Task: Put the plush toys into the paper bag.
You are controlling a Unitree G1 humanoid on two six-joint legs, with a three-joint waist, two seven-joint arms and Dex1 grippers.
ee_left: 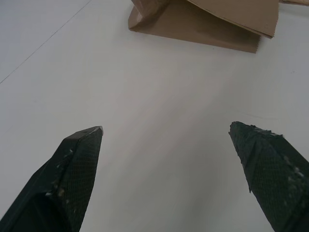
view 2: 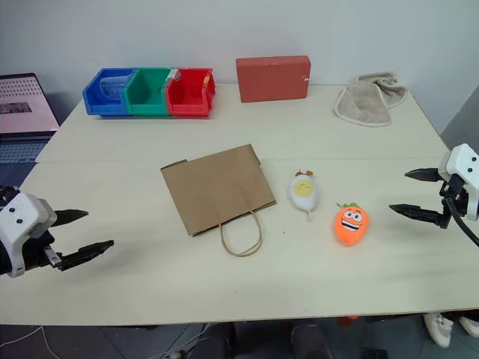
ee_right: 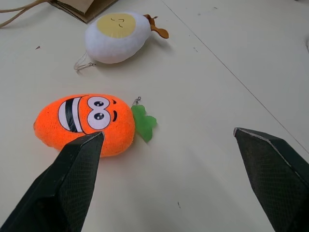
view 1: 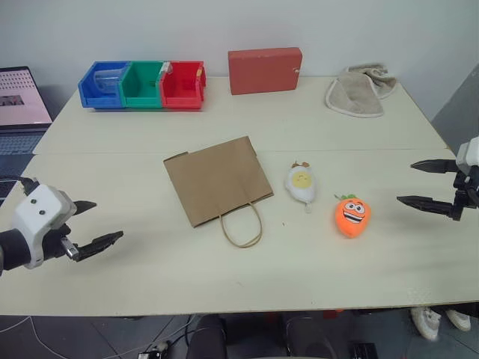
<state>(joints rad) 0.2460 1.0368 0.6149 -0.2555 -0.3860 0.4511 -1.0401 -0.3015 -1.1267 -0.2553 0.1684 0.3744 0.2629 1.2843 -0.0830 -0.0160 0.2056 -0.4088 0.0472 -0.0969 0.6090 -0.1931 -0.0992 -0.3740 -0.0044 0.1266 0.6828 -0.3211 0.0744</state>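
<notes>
Altogether: two plush toys [view 1: 301,183] [view 1: 352,215], one flat paper bag [view 1: 217,179].

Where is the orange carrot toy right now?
The orange carrot toy lies on the table toward the robot's right, beside the white egg toy, between it and the right gripper.

You were working in what looked like a robotics lab or test room: a plain pale bench [view 1: 112,292] stood against a bare white wall [view 1: 224,22]. A row of blue, green and red parts bins [view 1: 144,84] sat at its far edge, an open laptop [view 1: 22,101] stood beside it, and loose cables [view 1: 30,329] lay on the floor.
</notes>
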